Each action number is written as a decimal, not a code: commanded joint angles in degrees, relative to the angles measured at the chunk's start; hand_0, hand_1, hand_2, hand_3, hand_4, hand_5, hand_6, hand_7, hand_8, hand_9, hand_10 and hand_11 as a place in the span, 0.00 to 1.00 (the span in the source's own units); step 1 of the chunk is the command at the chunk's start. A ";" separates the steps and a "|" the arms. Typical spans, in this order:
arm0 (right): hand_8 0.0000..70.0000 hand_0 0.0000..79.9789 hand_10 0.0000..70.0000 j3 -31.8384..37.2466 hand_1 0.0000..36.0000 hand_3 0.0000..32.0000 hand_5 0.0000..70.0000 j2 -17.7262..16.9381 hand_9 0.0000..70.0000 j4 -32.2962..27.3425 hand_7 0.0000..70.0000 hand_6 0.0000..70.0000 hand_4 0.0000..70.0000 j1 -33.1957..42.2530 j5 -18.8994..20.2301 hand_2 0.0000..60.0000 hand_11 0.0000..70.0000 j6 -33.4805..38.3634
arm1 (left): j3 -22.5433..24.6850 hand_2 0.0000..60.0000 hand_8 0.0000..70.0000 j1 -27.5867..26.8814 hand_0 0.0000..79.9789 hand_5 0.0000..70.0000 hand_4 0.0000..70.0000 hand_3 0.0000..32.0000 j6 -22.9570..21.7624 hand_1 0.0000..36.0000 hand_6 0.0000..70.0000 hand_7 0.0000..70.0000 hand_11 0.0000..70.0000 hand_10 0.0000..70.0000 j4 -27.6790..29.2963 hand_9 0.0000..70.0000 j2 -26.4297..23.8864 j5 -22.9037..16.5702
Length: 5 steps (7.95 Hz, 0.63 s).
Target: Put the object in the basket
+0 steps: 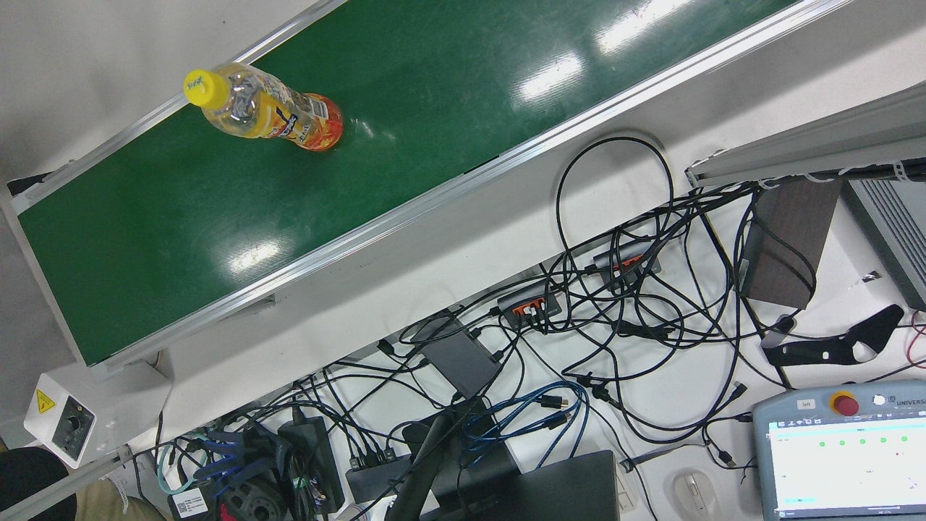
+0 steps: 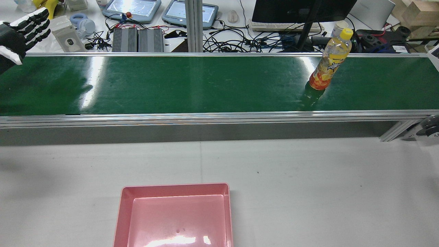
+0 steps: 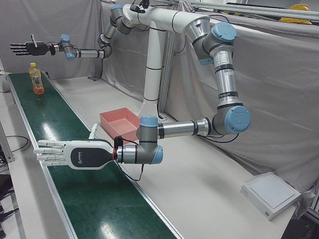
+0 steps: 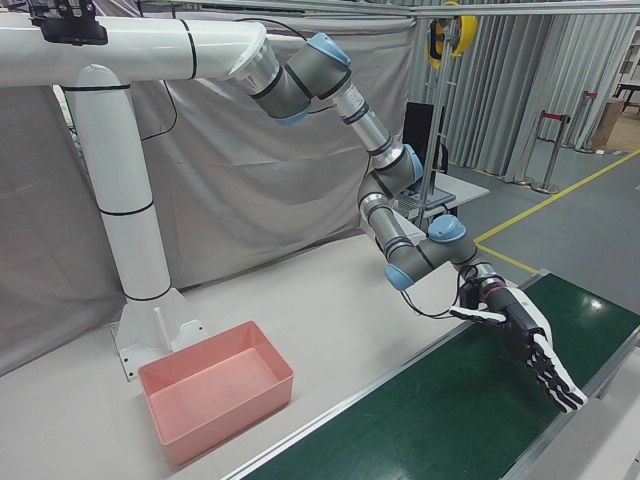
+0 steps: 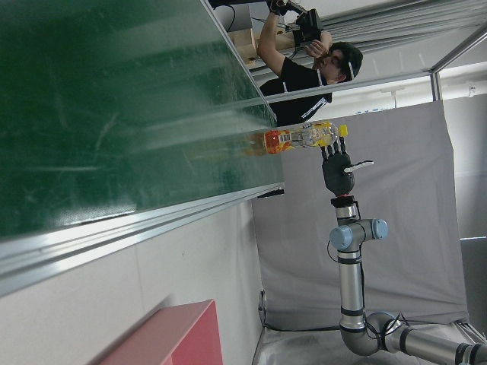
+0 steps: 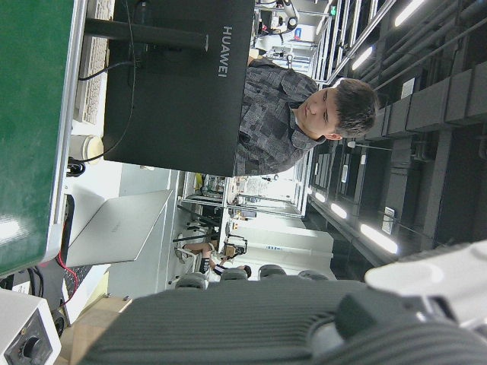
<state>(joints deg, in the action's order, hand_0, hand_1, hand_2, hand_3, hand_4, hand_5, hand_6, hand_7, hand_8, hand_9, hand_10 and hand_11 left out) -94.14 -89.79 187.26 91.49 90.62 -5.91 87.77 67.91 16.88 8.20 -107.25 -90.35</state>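
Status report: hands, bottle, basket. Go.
Left hand open over belt, holding nothing. Right hand open, hovering beyond bottle, no contact. Bottle upright on green belt; pink basket empty, nothing between them.

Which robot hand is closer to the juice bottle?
Right. The right hand hangs open beyond the bottle at the belt's far end; the left hand hovers open far down the belt.

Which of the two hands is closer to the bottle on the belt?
The right hand, hovering open beside the bottle; the left hand hangs over the belt's other end.
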 commanded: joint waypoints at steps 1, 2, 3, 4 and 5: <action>0.00 0.00 0.00 -0.08 0.00 0.00 0.00 0.06 0.00 0.03 0.00 0.00 0.00 0.00 0.00 0.00 0.00 -0.07 | -0.06 0.00 0.00 -0.14 0.66 0.08 0.10 0.01 0.00 0.03 0.00 0.00 0.05 0.02 -0.11 0.00 -0.15 0.00; 0.00 0.00 0.00 -0.08 0.00 0.00 0.00 0.06 0.00 0.03 0.00 0.00 0.00 0.00 0.00 0.00 0.00 -0.07 | 0.12 0.00 0.00 -0.06 0.66 0.08 0.09 0.01 0.00 0.03 0.00 0.00 0.04 0.02 -0.11 0.00 -0.15 0.00; 0.00 0.00 0.00 -0.08 0.00 0.00 0.00 0.06 0.00 0.03 0.00 0.00 0.00 -0.09 0.00 0.00 0.00 0.02 | 0.47 0.00 0.00 -0.14 0.66 0.08 0.10 0.01 0.00 0.03 0.00 0.00 0.04 0.02 -0.20 0.00 -0.06 0.00; 0.00 0.00 0.00 0.01 0.00 0.00 0.00 0.06 0.00 0.03 0.00 0.00 0.00 -0.09 0.00 0.00 0.00 -0.07 | 0.47 0.00 0.00 -0.14 0.66 0.09 0.10 0.00 0.00 0.03 0.00 0.00 0.05 0.02 -0.20 0.00 -0.15 0.00; 0.00 0.00 0.00 0.01 0.00 0.00 0.00 0.06 0.00 0.03 0.00 0.00 0.00 -0.09 0.00 0.00 0.00 -0.07 | 0.47 0.00 0.00 -0.06 0.66 0.08 0.09 0.01 0.00 0.03 0.00 0.00 0.04 0.02 -0.20 0.00 -0.15 0.00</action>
<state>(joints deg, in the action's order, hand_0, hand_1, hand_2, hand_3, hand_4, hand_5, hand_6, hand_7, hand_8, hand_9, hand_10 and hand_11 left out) -94.19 -89.74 187.29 91.44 90.61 -5.94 88.12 67.79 16.87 8.03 -107.37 -90.35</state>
